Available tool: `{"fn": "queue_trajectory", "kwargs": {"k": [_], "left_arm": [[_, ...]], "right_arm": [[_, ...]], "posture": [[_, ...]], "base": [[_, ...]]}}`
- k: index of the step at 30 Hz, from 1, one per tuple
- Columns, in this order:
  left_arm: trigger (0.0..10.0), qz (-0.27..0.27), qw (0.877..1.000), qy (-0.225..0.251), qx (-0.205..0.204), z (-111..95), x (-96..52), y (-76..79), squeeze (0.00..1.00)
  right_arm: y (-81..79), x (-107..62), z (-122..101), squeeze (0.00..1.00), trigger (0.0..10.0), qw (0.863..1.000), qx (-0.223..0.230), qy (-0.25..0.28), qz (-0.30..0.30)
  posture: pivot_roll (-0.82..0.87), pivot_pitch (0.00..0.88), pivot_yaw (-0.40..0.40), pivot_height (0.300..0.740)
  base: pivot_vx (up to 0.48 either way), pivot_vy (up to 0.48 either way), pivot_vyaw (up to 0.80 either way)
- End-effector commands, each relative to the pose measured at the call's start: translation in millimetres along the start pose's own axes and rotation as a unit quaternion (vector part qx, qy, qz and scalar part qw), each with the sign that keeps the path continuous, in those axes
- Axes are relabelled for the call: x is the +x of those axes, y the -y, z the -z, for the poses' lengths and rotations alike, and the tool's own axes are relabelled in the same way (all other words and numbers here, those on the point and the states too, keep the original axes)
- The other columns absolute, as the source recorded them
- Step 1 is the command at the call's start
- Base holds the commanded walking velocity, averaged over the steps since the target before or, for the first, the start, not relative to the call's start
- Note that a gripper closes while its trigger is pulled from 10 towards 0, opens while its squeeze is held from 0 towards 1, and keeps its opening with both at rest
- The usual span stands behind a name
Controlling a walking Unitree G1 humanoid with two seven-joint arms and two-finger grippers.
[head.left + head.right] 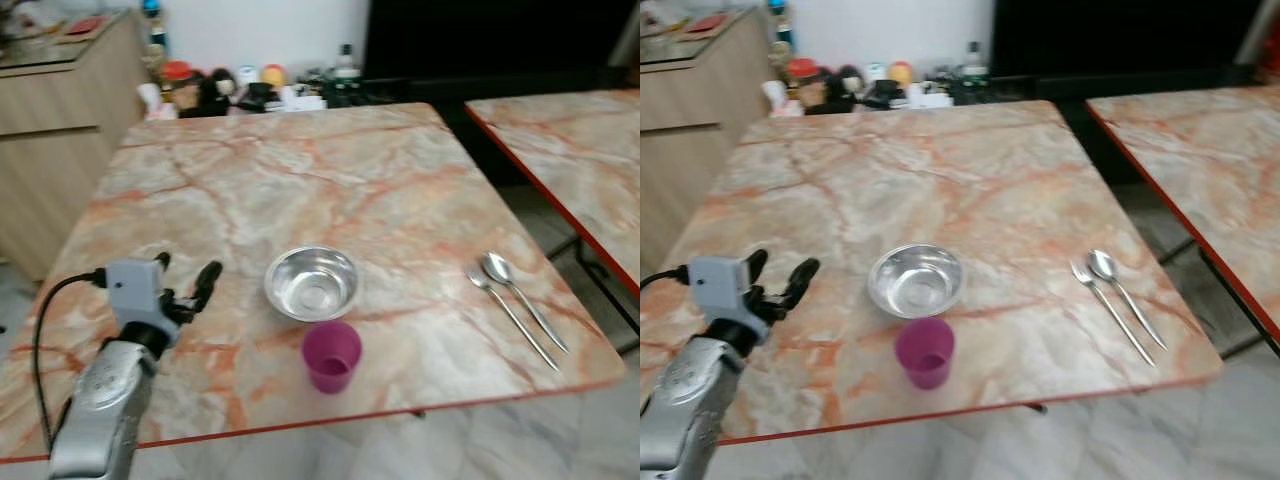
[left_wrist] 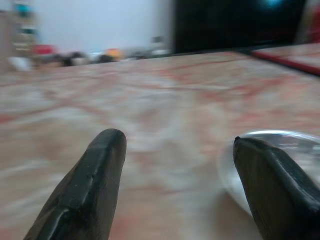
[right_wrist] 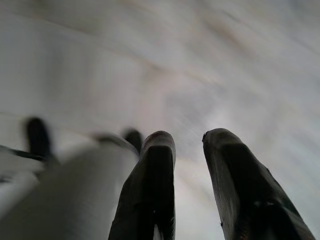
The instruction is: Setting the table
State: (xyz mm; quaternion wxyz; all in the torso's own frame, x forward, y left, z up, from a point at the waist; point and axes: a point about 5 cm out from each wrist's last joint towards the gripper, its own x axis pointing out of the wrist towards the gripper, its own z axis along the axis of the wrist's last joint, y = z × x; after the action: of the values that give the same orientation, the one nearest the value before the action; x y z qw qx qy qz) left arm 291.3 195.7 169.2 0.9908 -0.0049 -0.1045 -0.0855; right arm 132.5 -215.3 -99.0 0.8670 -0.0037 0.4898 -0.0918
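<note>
Start at your left: the left gripper (image 1: 185,285) hangs low over the marble table (image 1: 300,180), near its front-left part, with its 2 black fingers spread apart and nothing between them. From the left wrist view, the fingertips (image 2: 107,145) point along the tabletop toward the far side, and the rim of the steel bowl (image 1: 311,283) sits just beside 1 of them. That reads as an approach pose, the arm reaching forward from the near edge and held level with the surface, though whether you mean to take the bowl is only a guess.

Next comes the bowl itself, upright and empty, near the front middle of the table. The purple cup (image 1: 332,355) stands just in front of it, close to the red edge, upright with its mouth up. The 2 sit close enough that a wide-open gripper coming from the left could nudge the cup when it goes for the bowl; mind that.

Further right, well apart from the bowl, the fork (image 1: 510,312) and spoon (image 1: 520,295) lie side by side, handles toward the near-right corner. A setting would likely want them beside the bowl, so they look not yet placed.

The right gripper (image 3: 187,150) is seen in the right wrist view, fingers slightly apart, holding nothing, over a blurred pale floor; it looks idle, hanging down.
</note>
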Motion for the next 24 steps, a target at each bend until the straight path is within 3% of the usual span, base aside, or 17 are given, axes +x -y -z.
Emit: {"fn": "queue_trajectory", "kwargs": {"k": [1, 7, 11, 15, 24], "left_arm": [[10.0, -0.011, 1.0, -0.006, 0.001, -1, -3.4, -7.3, 0.0], [10.0, -0.022, 1.0, -0.009, -0.013, -2, -2.3, -11.3, 0.0], [10.0, -0.036, 0.999, -0.009, -0.019, -5, -1.7, -15.8, 0.0], [10.0, -0.052, 0.998, -0.006, -0.026, -6, -2.0, -22.3, 0.0], [10.0, -0.053, 0.998, -0.001, -0.045, -13, -1.5, -25.3, 0.0]], "right_arm": [[-3.2, -1.4, 7, 0.0, 10.0, 1.0, 0.004, -0.008, -0.006], [-2.9, -1.9, 9, 0.0, 10.0, 1.0, -0.002, -0.009, -0.01], [-14.5, -1.8, 9, 0.0, 10.0, 1.0, -0.002, -0.01, -0.016], [-26.1, -2.5, 12, 0.0, 10.0, 1.0, -0.004, -0.012, -0.022], [-30.5, -2.9, 12, 0.0, 10.0, 0.999, -0.015, -0.008, -0.029]], "posture": [[0.03, 0.14, 0.01, 0.74], [0.03, 0.145, 0.013, 0.74], [0.03, 0.15, 0.014, 0.74], [0.03, 0.154, 0.015, 0.74], [0.04, 0.155, 0.016, 0.74]], "base": [[0.0, 0.0, -0.76], [0.0, 0.0, -0.76], [0.0, 0.0, -0.76], [0.0, -0.457, -0.75], [0.0, 0.0, 0.0]]}}
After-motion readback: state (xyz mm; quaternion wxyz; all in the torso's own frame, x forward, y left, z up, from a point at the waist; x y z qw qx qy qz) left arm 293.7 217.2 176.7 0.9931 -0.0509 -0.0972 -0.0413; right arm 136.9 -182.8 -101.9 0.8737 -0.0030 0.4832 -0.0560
